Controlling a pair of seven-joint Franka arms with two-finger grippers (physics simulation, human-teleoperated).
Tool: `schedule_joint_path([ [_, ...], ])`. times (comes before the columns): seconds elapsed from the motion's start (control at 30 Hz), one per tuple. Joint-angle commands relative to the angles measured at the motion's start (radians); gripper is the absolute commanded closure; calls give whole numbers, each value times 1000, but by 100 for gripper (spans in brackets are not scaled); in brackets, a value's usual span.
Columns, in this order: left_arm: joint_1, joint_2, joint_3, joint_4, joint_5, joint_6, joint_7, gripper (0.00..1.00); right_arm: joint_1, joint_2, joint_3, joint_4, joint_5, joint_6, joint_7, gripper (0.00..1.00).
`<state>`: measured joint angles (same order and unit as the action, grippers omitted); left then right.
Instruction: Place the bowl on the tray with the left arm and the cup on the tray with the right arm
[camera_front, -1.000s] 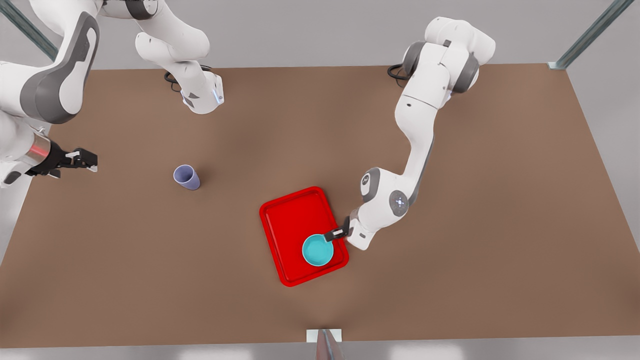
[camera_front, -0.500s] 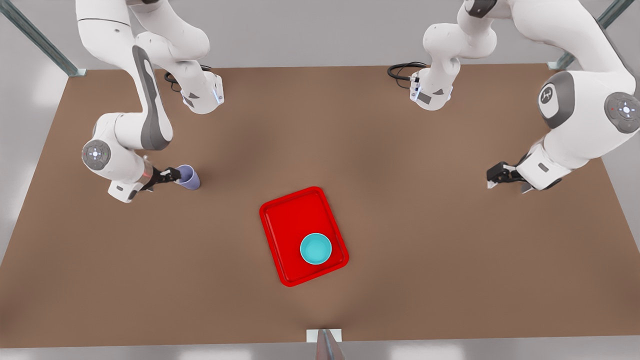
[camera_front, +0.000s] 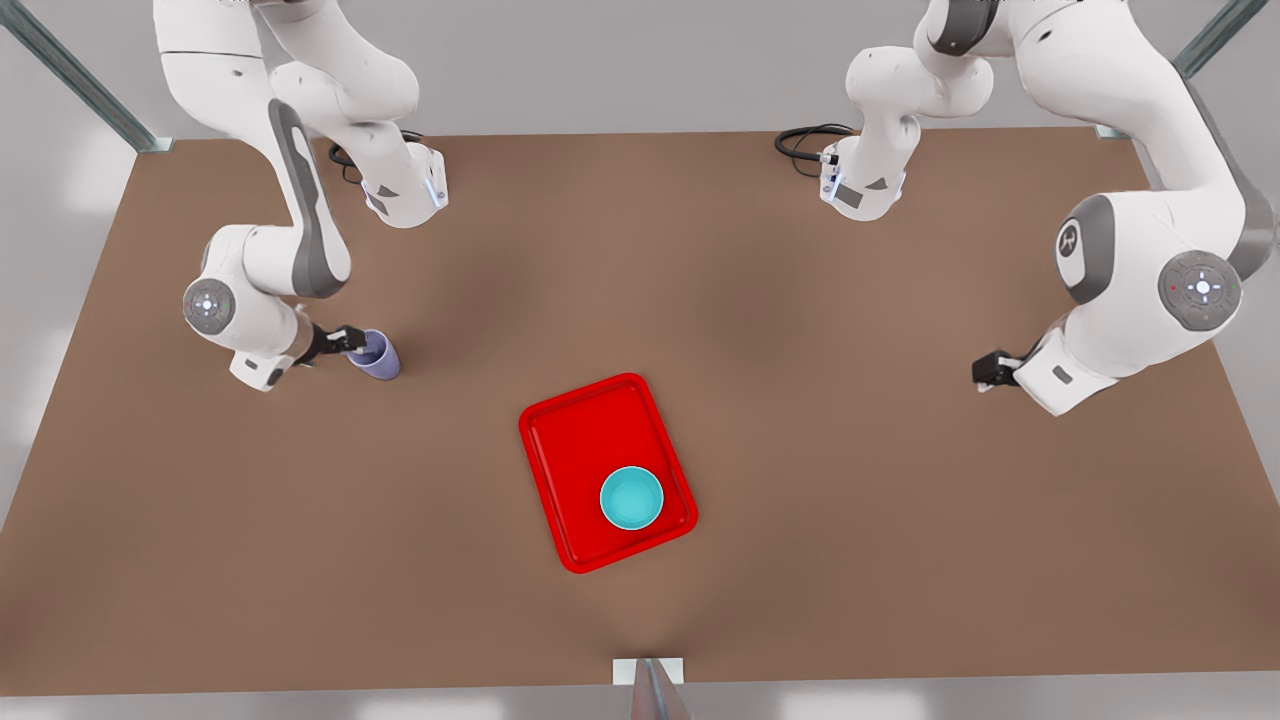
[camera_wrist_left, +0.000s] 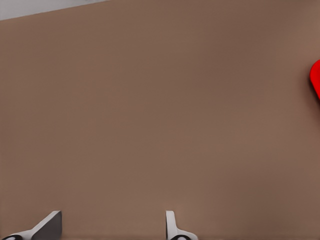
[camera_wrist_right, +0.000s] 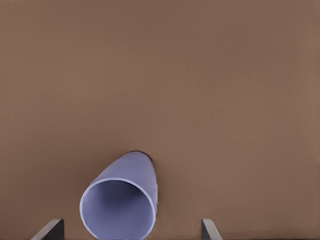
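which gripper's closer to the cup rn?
Right. The right gripper sits at the cup's rim, fingers apart. The left gripper waits far across the table, beyond the tray.

Front view high above the table (camera_front: 760, 330), looking steeply down, tray (camera_front: 575, 440) central; left wrist view low, facing bare tabletop, tray (camera_wrist_left: 315, 80) edge shared; right wrist view close over the cup (camera_wrist_right: 120, 200).

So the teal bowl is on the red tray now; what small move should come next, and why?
Probably close the right gripper on the rim of the pale lavender cup: its open fingers reach that rim, and the cup stands on the brown table, off the red tray. The left gripper waits open.
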<state>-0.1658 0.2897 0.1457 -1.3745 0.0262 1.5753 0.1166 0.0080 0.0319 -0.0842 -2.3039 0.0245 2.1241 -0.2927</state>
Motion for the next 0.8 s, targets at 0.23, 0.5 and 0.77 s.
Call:
schedule_joint_path([
  [0.23, 2, 32, 0, 2, 0, 3, 0, 0, 9, 8, 0, -51, 0, 50, -6, 0],
  [0.5, 2, 51, 0, 2, -2, 3, 0, 0, 10, 14, 1, -98, 0, 80, -8, 0],
  [0.77, 2, 62, 0, 2, -3, 6, 2, 0, 10, 43, 1, -100, 0, 94, -8, 0],
])
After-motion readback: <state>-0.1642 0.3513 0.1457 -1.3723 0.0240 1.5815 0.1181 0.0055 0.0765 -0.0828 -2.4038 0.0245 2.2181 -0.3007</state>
